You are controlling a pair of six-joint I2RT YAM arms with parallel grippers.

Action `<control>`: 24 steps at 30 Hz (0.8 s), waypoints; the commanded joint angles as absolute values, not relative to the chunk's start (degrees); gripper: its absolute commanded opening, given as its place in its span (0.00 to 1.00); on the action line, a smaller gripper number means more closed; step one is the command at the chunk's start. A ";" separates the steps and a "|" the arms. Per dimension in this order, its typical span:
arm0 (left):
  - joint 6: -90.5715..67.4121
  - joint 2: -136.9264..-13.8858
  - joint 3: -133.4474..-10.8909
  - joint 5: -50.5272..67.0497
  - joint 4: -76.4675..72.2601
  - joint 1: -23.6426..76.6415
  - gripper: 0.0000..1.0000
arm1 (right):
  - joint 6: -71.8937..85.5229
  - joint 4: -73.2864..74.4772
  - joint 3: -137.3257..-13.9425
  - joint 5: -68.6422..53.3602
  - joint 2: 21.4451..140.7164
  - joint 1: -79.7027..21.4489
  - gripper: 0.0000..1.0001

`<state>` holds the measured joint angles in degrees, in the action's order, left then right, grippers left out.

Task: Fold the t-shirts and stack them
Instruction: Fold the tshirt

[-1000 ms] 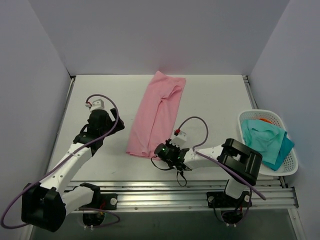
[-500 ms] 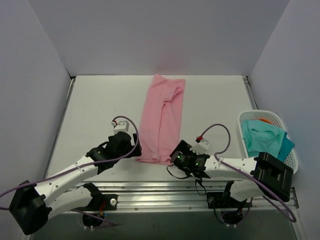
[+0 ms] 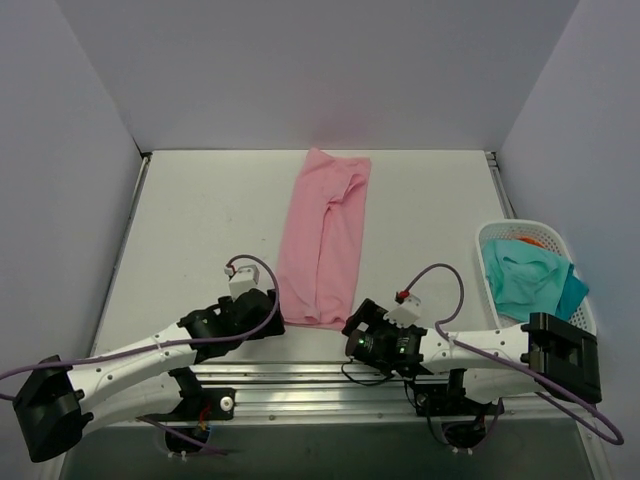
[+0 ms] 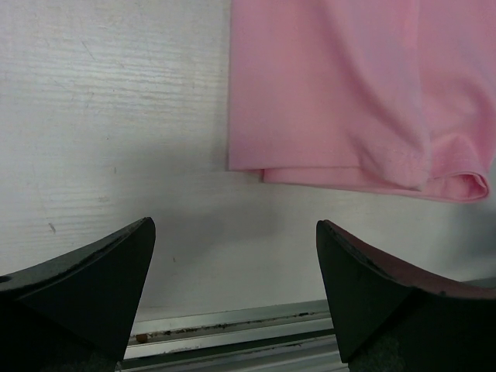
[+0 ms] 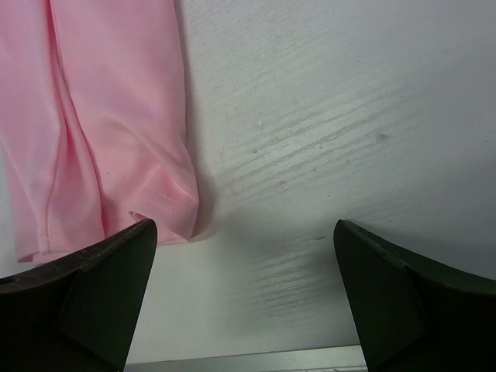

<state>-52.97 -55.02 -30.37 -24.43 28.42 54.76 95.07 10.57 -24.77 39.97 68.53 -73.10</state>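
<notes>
Currently | pink t-shirt [image 3: 322, 240] lies as a long strip mid-desk [image 3: 200, 220], running 12 to 6 | left claw [image 3: 268, 318] spread wide, empty, at hem's 7 | right claw [image 3: 352, 328] spread wide, empty, at hem's 5 | teal t-shirt [image 3: 525, 280] in basket [image 3: 585, 330] at 3

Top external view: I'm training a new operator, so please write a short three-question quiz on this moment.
1. True or false: the pink t-shirt lies flat on the table.
2. The teal cloth sits: A in the white basket; B under the pink t-shirt; C on the bare table.
3. Fill in: the left tool and the right tool are both ____.
Key: 1 true; 2 A; 3 open.
</notes>
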 commanded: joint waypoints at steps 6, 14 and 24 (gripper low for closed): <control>-58.18 -61.25 -24.35 -26.02 13.37 54.93 0.94 | 96.95 7.82 -26.89 44.29 74.44 -73.65 0.88; -56.87 -68.90 -24.43 -26.19 4.76 54.32 0.94 | 94.66 5.89 -27.95 47.02 75.58 -72.78 0.59; -55.11 -73.48 -24.35 -23.74 -1.31 51.68 0.95 | 87.98 -4.65 -29.88 42.98 84.98 -68.73 0.39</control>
<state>-55.96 -71.83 -25.23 -26.76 -0.71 52.71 90.21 -2.57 -28.82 43.09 82.41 -69.52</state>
